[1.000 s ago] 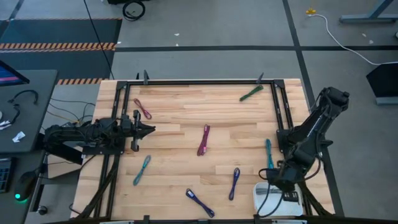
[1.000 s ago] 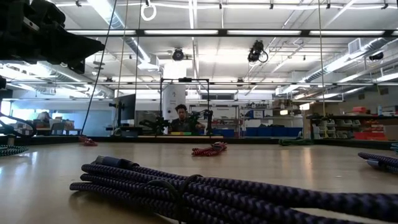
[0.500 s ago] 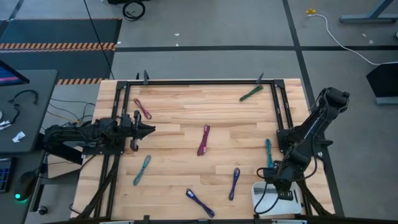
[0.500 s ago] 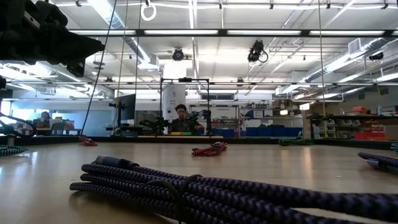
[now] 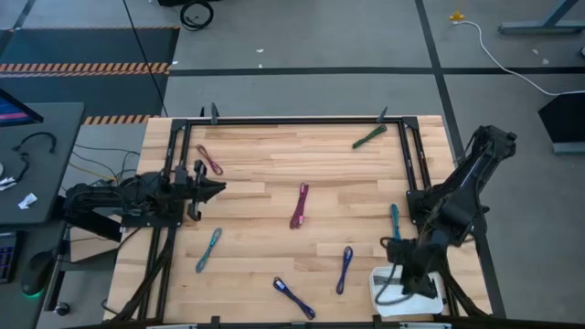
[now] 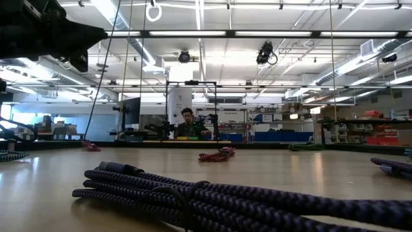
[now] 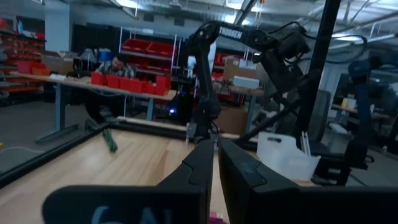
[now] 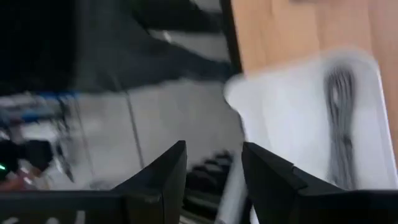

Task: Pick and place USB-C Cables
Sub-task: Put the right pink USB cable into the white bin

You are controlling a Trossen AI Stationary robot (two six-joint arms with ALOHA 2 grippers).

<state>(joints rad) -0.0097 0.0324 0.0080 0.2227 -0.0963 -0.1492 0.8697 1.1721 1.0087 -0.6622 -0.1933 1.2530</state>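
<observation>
High view: we count seven cables loose on the bench (image 5: 274, 146). Pink (image 5: 209, 159) at 10 o'clock, green (image 5: 368, 137) at 1 o'clock, magenta (image 5: 299, 206) dead centre, two teal ones, one (image 5: 208, 249) at 8 o'clock and the other (image 5: 395, 222) at 4 o'clock, purple (image 5: 344, 269) at 5 o'clock, blue (image 5: 293, 297) at 6 o'clock.

Right wrist view: one dark cable (image 8: 340, 121) already lies in the white bin (image 8: 292, 118), which sits at the bench's 5 o'clock corner. That's the only one we can confirm placed. Whether more lie under it, we can't tell.

Right gripper (image 5: 399, 291) hangs over the bin. Its jaws are spread with nothing between them, so we read this as just after a drop-off. Left gripper (image 5: 218, 189) waits at 9 o'clock, level over the bench, jaws pressed nearly together and empty.

Our estimate: early in the job, one in, seven to go. Nearest next picks for the right arm look like the 4 o'clock teal and the purple. Left side has pink and the 8 o'clock teal in easy reach.

Low view adds little: the blue cable fills the foreground, with a person seated well beyond the bench.
</observation>
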